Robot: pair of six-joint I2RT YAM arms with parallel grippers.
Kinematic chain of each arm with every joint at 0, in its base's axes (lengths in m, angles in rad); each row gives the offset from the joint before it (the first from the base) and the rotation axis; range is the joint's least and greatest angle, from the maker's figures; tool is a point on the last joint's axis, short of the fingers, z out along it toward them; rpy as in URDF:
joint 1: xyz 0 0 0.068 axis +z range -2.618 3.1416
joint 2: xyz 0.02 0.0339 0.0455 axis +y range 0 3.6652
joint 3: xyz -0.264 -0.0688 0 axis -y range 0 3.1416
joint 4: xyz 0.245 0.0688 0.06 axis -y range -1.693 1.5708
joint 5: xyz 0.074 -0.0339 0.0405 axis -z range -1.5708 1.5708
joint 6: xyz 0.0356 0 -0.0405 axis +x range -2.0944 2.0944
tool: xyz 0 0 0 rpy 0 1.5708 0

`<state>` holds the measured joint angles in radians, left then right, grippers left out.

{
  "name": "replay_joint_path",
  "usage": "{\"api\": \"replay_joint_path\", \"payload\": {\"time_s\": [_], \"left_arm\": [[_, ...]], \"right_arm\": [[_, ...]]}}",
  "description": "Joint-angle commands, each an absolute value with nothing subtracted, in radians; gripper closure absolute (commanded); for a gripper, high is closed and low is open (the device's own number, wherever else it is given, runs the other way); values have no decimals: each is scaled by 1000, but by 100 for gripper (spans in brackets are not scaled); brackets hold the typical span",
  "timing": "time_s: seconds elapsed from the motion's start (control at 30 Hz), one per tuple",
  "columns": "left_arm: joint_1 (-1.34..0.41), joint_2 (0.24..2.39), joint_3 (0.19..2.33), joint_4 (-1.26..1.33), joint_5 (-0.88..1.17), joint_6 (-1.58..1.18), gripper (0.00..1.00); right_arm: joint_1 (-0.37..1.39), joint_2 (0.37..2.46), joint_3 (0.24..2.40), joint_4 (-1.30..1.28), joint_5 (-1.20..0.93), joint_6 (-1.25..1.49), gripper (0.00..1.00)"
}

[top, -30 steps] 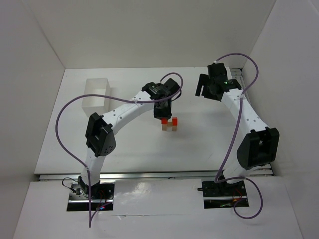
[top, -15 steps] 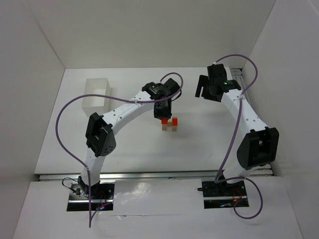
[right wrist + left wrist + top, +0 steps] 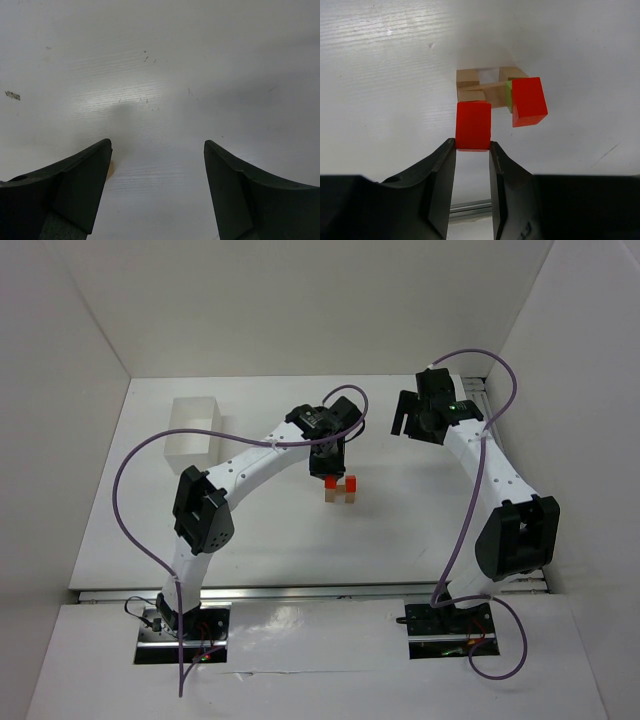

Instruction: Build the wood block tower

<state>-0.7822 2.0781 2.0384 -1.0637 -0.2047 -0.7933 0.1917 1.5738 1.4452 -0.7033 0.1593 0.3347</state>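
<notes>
Left hand [image 3: 472,146] grips red block [image 3: 473,125], seemingly over tower [image 3: 492,94].

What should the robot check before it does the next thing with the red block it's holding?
1. Left gripper has the held red block between both fingers: ok.
2. The held red block sits straight, not tilted: ok.
3. Tan blocks, lime green block and other red block stand together, nothing toppled: ok.
4. The held red block is touching the tan blocks below it: cannot tell.
5. Right gripper is open and well away from the blocks: ok.
</notes>
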Motion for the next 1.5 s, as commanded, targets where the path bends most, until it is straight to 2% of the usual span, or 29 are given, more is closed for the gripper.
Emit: {"api": "replay_joint_path", "payload": {"time_s": [0.0,0.1,0.33,0.6,0.63,1.07,1.17,1.2,1.47], "left_arm": [[-785,2091,2074,-1077,-209,-807,82],[-785,2091,2074,-1077,-199,-807,81],[-785,2091,2065,-1077,-190,-807,64],[-785,2091,2065,-1077,-190,-807,56],[-785,2091,2065,-1077,-190,-807,52],[-785,2082,2056,-1077,-199,-807,50],[-785,2082,2056,-1077,-209,-807,49],[-785,2073,2056,-1077,-224,-807,44],[-785,2040,2056,-1077,-245,-796,42]], "right_arm": [[184,1555,1436,-673,153,325,18],[184,1555,1436,-673,153,325,18],[184,1555,1436,-673,153,325,18],[184,1555,1445,-673,153,325,18],[184,1555,1445,-673,153,325,18],[184,1555,1445,-673,153,325,18],[184,1555,1445,-673,153,325,18],[184,1555,1445,-673,153,325,18],[184,1555,1445,-673,144,325,17]]}}
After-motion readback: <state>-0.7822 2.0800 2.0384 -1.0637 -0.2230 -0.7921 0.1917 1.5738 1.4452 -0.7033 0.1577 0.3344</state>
